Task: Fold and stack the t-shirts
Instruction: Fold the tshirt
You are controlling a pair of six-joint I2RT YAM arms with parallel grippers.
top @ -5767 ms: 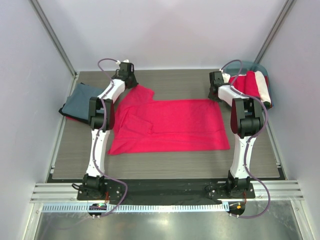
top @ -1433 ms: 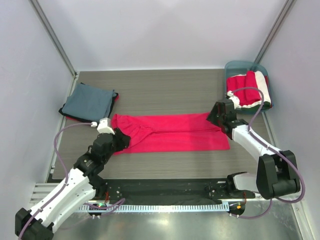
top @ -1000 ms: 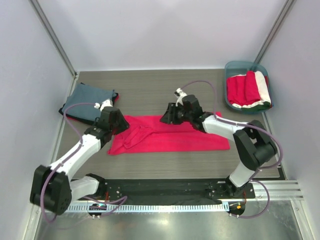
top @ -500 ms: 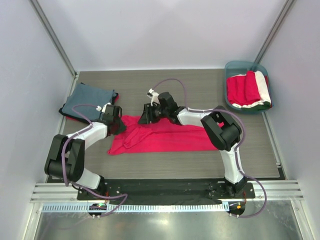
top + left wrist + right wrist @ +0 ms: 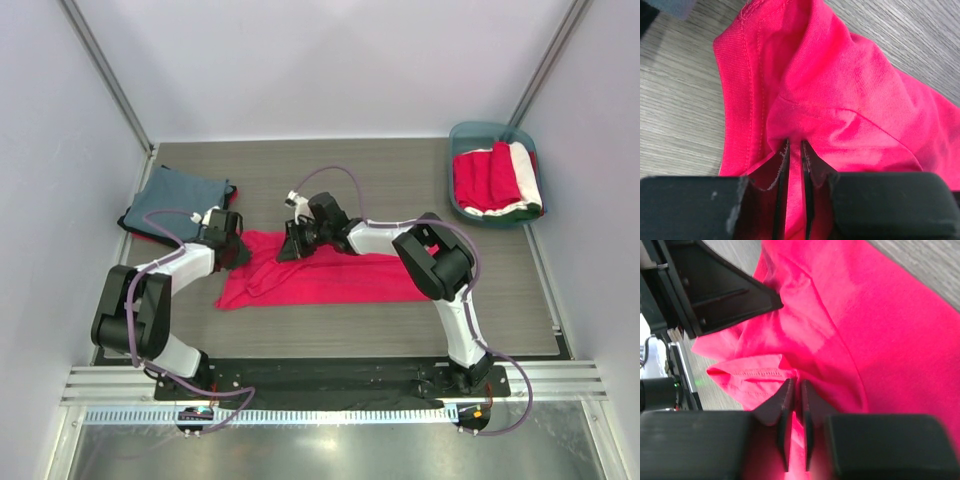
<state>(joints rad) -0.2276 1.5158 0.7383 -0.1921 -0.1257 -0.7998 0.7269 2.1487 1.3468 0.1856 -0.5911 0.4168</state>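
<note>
A crimson-red t-shirt (image 5: 350,275) lies on the table as a long folded strip, bunched at its left end. My left gripper (image 5: 238,254) is at that left end and is shut on a fold of the red cloth (image 5: 850,90); in the left wrist view the gripper (image 5: 794,150) has cloth between its jaws. My right gripper (image 5: 291,246) reaches across to the same end and is shut on a hemmed fold of the red shirt (image 5: 880,315), as the right wrist view of the gripper (image 5: 795,390) shows. A folded slate blue-grey t-shirt (image 5: 175,203) lies at the back left.
A teal tub (image 5: 470,131) at the back right holds rolled red and white shirts (image 5: 495,178). The left arm's black gripper body (image 5: 715,290) is close to my right gripper. Bare wood-grain table (image 5: 350,175) lies behind the red shirt.
The red shirt went from spread flat to a narrow folded strip. Both grippers moved to its left end. In the last half second the right gripper shifted slightly left.
</note>
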